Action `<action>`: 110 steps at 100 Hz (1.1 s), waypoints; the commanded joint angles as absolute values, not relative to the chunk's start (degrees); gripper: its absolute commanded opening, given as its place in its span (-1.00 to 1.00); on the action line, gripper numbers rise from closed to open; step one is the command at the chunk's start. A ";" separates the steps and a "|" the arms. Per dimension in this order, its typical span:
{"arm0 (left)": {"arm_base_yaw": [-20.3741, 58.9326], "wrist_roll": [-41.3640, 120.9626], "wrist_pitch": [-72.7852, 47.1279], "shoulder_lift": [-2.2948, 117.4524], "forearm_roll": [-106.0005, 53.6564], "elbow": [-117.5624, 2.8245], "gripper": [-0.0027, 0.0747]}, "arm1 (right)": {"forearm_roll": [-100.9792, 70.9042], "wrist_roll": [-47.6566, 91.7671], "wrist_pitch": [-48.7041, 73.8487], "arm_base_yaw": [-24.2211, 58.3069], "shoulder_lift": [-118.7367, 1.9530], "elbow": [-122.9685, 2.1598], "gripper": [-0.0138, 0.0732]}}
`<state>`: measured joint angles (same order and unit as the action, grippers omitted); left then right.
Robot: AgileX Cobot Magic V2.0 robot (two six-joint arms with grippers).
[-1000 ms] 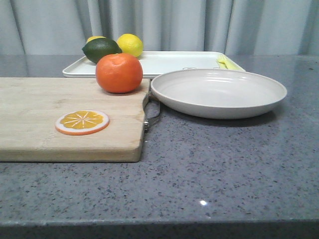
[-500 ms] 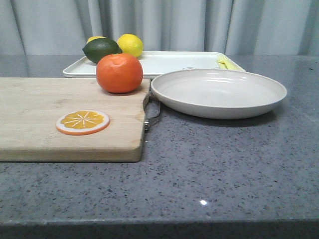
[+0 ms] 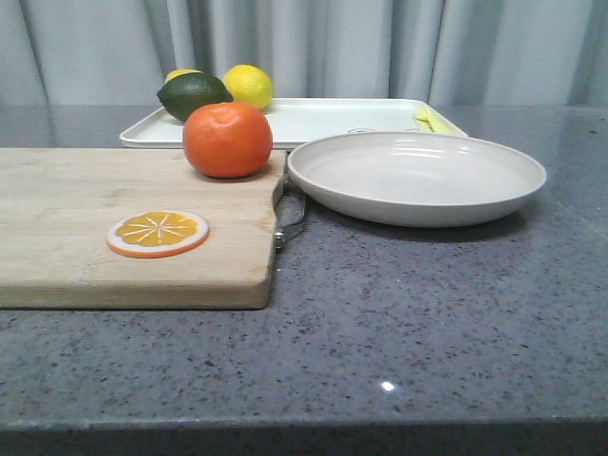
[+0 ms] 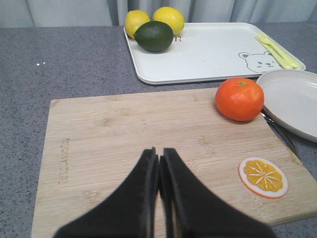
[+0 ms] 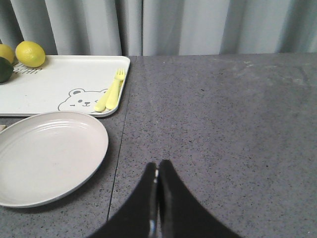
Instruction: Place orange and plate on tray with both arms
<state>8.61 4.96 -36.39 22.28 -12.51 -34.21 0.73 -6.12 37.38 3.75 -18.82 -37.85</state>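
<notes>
A: Which step are we at?

B: The very start, I'd judge. The orange [image 3: 227,140] sits on the far right corner of the wooden cutting board [image 3: 85,223], the plate [image 3: 416,177] rests on the tabletop [image 3: 427,323] just right of it, and the tray [image 3: 323,119] lies behind both. Neither is on the tray yet.

A: And the hands?

B: Both clenched on nothing. The left hand [image 4: 158,161] hangs over the near part of the board; the right hand [image 5: 157,173] is over bare tabletop, right of the plate.

A: So next?

B: Each hand probably needs to part its fingers first, then the left goes for the orange and the right for the plate's rim (a shallow edge, so a low approach seems wise).

A: Anything in the way?

B: A lime [image 4: 154,35] and two lemons [image 4: 168,19] fill the tray's far left corner, and a yellow fork [image 5: 115,89] lies along its right edge. The middle, beside a printed bear face [image 4: 260,61], looks free. An orange slice [image 3: 157,233] lies on the board, well apart from the orange.
</notes>
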 commanded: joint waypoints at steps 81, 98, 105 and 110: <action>9.06 7.24 -31.99 23.19 -16.01 -36.33 0.54 | 0.75 -6.19 33.09 3.88 -19.81 -39.72 0.47; 9.06 12.82 -32.60 23.28 -21.05 -36.33 0.54 | 0.75 -6.19 33.02 3.88 -19.81 -39.72 0.47; 9.06 19.74 -32.83 23.72 -27.27 -36.33 0.54 | 0.75 -6.19 33.02 3.88 -19.81 -39.72 0.47; 9.06 25.20 -32.82 24.54 -32.20 -36.33 0.53 | 0.75 -6.19 33.02 3.88 -19.81 -39.72 0.47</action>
